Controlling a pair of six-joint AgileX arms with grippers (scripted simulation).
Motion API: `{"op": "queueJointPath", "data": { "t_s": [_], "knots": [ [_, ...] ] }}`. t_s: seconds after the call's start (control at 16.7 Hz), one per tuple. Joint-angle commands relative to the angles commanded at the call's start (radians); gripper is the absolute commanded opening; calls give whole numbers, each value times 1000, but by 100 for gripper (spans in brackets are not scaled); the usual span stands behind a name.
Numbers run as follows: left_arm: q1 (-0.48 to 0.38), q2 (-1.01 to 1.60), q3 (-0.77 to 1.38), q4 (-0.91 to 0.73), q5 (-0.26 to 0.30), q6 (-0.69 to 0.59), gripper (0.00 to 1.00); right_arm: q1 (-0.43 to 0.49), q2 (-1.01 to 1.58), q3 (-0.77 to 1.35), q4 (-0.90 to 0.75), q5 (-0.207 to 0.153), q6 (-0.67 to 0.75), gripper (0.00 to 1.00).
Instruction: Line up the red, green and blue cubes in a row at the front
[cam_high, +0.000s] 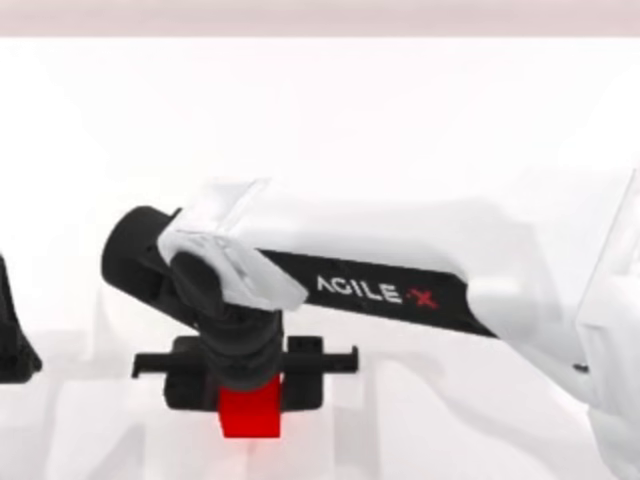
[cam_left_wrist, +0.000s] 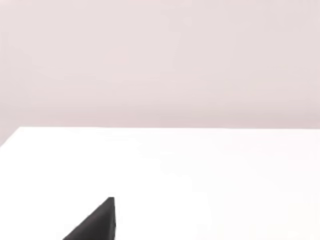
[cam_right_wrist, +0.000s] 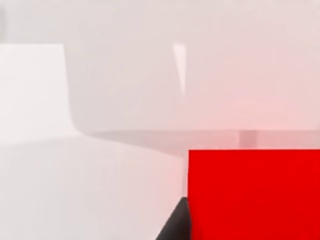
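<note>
Red, small, solid cube (cam_high: 250, 412) sits under the right gripper (cam_high: 248, 405) at the table's front; finger closure cannot be told. Judged step: placing red, then release and withdraw. Left arm (cam_high: 15, 335) parked at left edge.

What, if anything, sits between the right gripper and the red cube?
Nothing visible. In the top view the right gripper is directly over the red cube near the table's front edge, and the cube fills the right wrist view close up. Whether the cube is gripped cannot be told. The left gripper is parked at the left edge.
</note>
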Motion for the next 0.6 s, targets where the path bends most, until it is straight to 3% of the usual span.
{"op": "queueJointPath", "data": {
  "t_s": [0.06, 0.6],
  "knots": [
    [0, 0, 0, 0, 0, 0, 100, 0, 0, 0, 0, 0, 0, 0],
    [0, 0, 0, 0, 0, 0, 100, 0, 0, 0, 0, 0, 0, 68]
  ]
}}
